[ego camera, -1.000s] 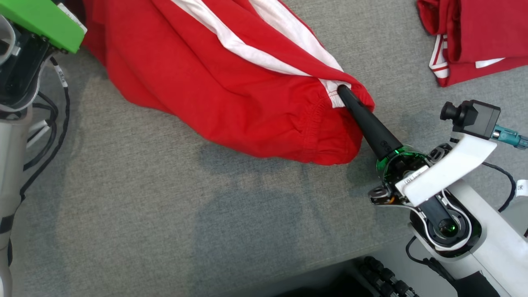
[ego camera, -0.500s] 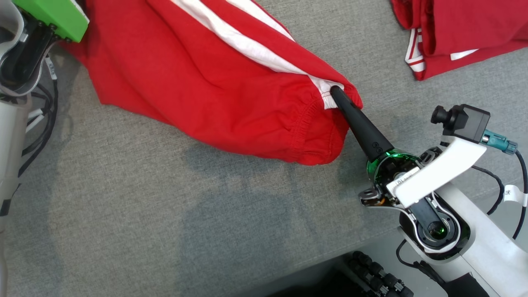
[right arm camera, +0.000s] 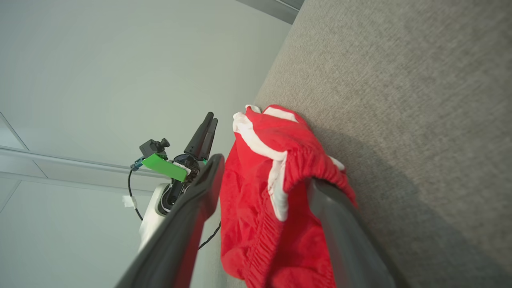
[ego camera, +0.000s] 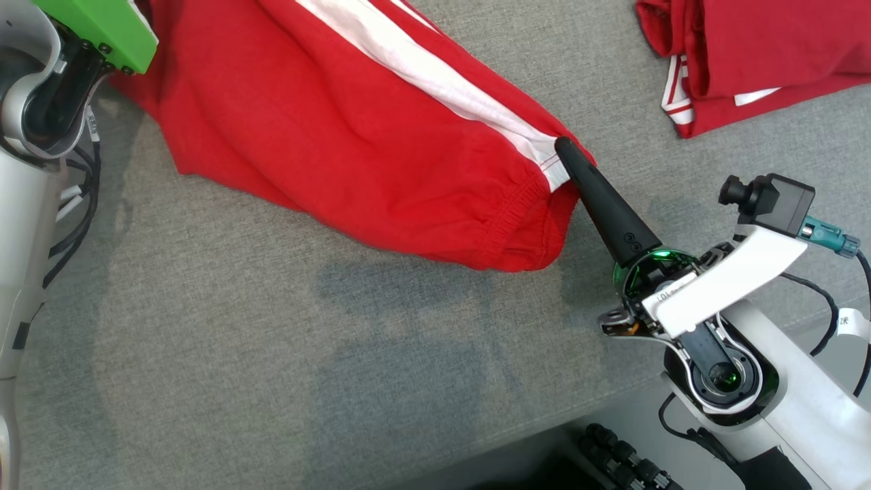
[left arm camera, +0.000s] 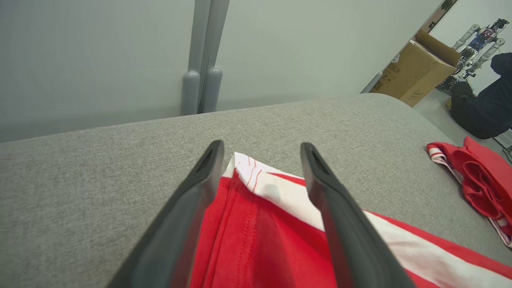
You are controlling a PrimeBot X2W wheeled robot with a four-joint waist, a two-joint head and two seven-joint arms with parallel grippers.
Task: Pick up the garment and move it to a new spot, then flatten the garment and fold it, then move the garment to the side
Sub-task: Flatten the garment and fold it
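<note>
Finds the right gripper [right arm camera: 266,172] with jaws spread wide and gripping nothing, though the gathered elastic hem of the red garment [ego camera: 354,122] sits between the fingers and drapes over one of them. Finds the left gripper [left arm camera: 261,146] likewise wide apart, straddling a white-striped corner of the same garment without pinching it. Places the garment on the grey padded surface [ego camera: 272,354], stretched between the two grippers, long axis running with the white stripes [ego camera: 435,82] from the far corner at the left gripper down to the hem at the right gripper. Records wrinkles and a bunched hem, so judges the flattening unfinished and the fold not yet begun. Puts each arm at its own end of the cloth, neither nearer the middle. Judges that the next move turns on this lengthwise lie, calling for a fresh hold at both ends or a smoothing stroke along the stripes. Notes a second red garment [ego camera: 748,61], folded, well apart at the upper right of the head view, to be kept clear of. Flags the risk of a finger snagging the draped hem on withdrawal
</note>
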